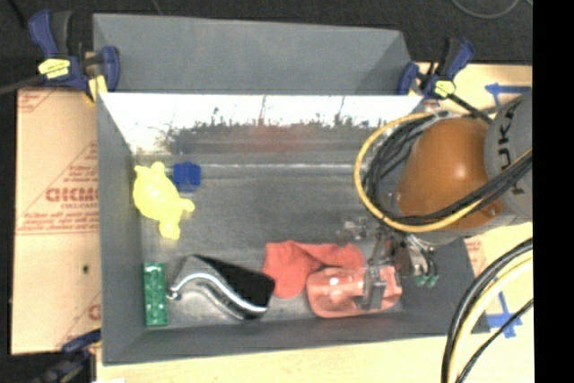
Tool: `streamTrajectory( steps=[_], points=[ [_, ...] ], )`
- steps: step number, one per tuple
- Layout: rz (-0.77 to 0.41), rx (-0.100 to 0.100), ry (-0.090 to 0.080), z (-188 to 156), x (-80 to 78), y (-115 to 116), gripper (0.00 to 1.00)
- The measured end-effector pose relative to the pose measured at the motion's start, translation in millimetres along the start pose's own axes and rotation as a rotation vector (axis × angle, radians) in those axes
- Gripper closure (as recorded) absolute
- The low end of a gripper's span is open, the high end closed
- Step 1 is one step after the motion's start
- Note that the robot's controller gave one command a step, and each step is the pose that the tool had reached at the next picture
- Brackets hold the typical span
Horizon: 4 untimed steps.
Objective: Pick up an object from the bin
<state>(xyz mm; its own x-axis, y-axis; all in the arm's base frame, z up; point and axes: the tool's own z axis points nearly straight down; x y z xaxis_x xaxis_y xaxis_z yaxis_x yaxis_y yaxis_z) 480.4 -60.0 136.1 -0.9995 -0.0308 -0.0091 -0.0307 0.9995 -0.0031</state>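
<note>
Dark floor lies beyond the far side of the grey metal bin (251, 58), whose scuffed bottom carries a handful of loose things.

In the camera view, the arm comes in at the right. Its orange cover (444, 170) and looped cables (377, 148) hang above the bin's right end. The gripper (377, 282) sits low in the near right corner, down on the right end of a pink translucent container (336, 293) that lies along the near wall. Whether the gripper is spread wide or closed cannot be told, since its tip merges with the pink piece and the hardware of the wrist.

A crumpled red cloth (291, 265) touches the container's left side. Further left lies a black-and-silver tool (224, 287), and a green strip (154, 293) stands against the near left corner. A yellow soft figure (161, 197) and a small blue block (186, 175) lie just beside each other by the left wall, well apart from the gripper.

As a judgement, the task looks about halfway. The descent to a chosen thing seems done, and that thing is most likely the pink container. It rests on the bin floor, so nothing is lifted yet. A firm grip, the lift and the carry clear of the bin are left to do
</note>
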Motion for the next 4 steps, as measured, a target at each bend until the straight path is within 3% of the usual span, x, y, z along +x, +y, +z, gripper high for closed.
streamTrajectory(
  steps=[1,2,3,4],
  points=[
    [-0.024,0.001,0.016,52.8,0.3,5.4,0.00],
    [0.242,0.006,0.005,62.3,1.4,9.2,1.00],
    [0.241,0.006,0.005,62.3,1.4,9.2,1.00],
    [0.236,0.005,0.003,22.7,1.5,8.4,1.00]
  ],
)
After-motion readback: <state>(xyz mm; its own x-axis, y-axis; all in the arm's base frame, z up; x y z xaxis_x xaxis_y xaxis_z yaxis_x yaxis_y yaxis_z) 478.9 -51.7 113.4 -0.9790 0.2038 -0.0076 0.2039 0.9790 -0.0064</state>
